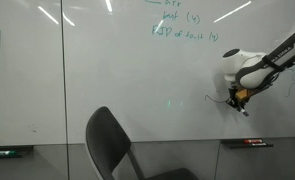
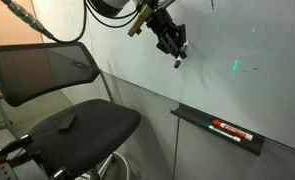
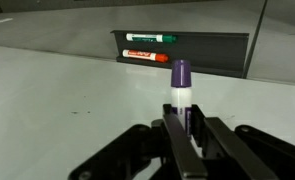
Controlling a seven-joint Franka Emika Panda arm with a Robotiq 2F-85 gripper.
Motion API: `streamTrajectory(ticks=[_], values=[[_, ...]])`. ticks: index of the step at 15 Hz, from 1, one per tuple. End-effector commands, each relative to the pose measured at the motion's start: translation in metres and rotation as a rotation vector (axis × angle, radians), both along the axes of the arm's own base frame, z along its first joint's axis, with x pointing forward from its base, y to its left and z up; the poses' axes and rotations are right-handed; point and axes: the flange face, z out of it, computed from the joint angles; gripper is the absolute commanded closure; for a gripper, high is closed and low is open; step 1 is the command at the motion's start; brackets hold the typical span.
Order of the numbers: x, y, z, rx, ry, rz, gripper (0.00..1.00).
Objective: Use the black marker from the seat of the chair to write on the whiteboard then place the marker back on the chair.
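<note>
**Holding the Marker Near the Board**

Pinching the marker point(image 3: 180, 88) tight between the two fingers of the gripper point(image 3: 185, 122), with one end poking out past them. Held up at the whiteboard point(image 1: 107, 60), well apart from the chair seat point(image 2: 87, 125) down below. White in color, with a purplish end in the wrist view. Touching the board or just off it? Hard to tell.

To write well:
- Hold the pinch firm, so no slipping.
- Push only softly into the board.
- Slide slowly along it at the same tilt.
- Stay above the tray point(image 3: 222, 50), so no bumping.

Green handwriting point(image 1: 182, 30) near the top of the board in an exterior view, too small to read for sure. Lying in the tray, a green-capped marker point(image 3: 152, 38) and a red marker point(image 3: 142, 55), both with white labels too blurry to read.
</note>
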Motion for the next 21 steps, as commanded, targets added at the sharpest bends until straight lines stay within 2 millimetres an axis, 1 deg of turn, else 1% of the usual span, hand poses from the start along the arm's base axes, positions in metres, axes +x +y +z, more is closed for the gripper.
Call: streamTrajectory(ticks=[1, 3, 5, 8, 10, 13, 16, 19, 21], values=[[0.0, -0.001, 0.018, 0.0, -0.015, -0.029, 0.89], [-0.004, 0.004, 0.013, 0.008, 0.036, -0.041, 0.89], [-0.011, 0.017, 0.008, 0.049, 0.097, -0.028, 0.89], [-0.023, 0.047, -0.003, 0.151, 0.209, 0.059, 0.89], [-0.033, 0.07, -0.017, 0.208, 0.292, 0.127, 0.89], [-0.057, 0.106, -0.043, 0.287, 0.391, 0.246, 0.89], [-0.082, 0.136, -0.072, 0.357, 0.464, 0.379, 0.89], [-0.106, 0.167, -0.107, 0.374, 0.458, 0.542, 0.89], [-0.12, 0.189, -0.132, 0.402, 0.422, 0.633, 0.89]])
